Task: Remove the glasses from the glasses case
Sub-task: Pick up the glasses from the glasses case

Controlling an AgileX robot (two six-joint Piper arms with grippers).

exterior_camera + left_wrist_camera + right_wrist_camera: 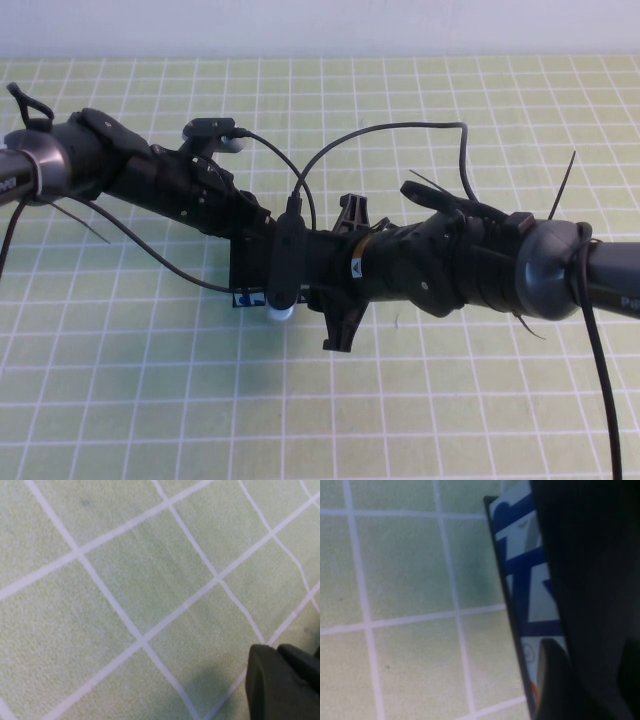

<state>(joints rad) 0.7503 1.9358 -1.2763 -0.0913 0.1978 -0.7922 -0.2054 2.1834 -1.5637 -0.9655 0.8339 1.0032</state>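
1. From my remote seat: the left gripper (250, 225) comes in from the left over the green grid-patterned table mat (120, 400) and ends at the far-left part of the case. Its claw is buried under arm and cabling in the high view, and its wrist view shows only mat and two dark fingertips close together, so I take it to be about shut.

2. The rectangular matte black glasses case (244, 268) sits at the middle of the mat, mostly covered by both arms. Only a black slab and a bit of its pale blue front strip with dark blue print (243, 297) show, on the side facing me.

3. The glasses: not visible anywhere. I judge they are inside the case, lid state hidden.

4. The right gripper (345, 275) reaches in from the right, jaws about half open, one tip toward the far side and one toward me, right at the case's right end. Its wrist view shows the blue strip close up with a dark finger (560, 680) against it.

5. Key relation, my judgement: the case's long axis runs left-right, directly between the two claws; both are at it, the right one is clearly set to span its short width.
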